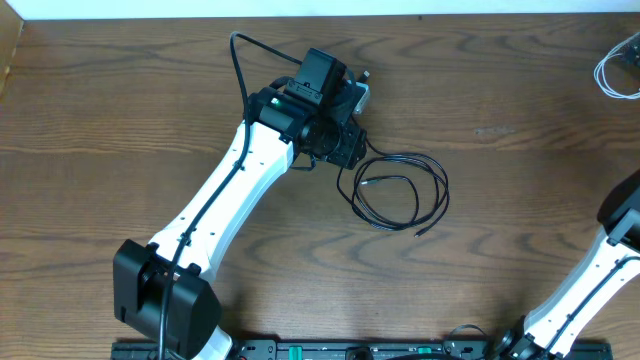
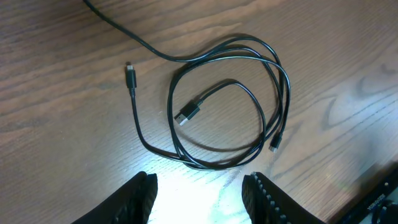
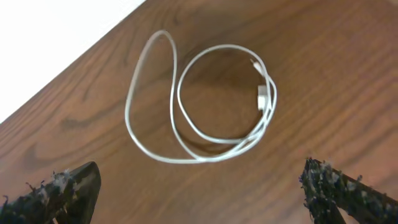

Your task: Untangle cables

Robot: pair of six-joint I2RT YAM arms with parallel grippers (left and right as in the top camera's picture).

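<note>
Thin black cables (image 1: pixel 400 190) lie looped together on the wooden table, just right of my left gripper (image 1: pixel 345 140). In the left wrist view the black loops (image 2: pixel 227 102) show several plug ends, and my left gripper (image 2: pixel 199 199) hangs open and empty just short of them. A white cable (image 1: pixel 618 70) lies coiled at the far right edge. In the right wrist view the white coil (image 3: pixel 199 106) lies on the table ahead of my open, empty right gripper (image 3: pixel 202 193).
A thicker black cord (image 1: pixel 240 60) runs along the left arm from its gripper back to its base. The table's far edge (image 1: pixel 300 18) meets a white surface. The right arm (image 1: pixel 600 270) rises from the front right corner.
</note>
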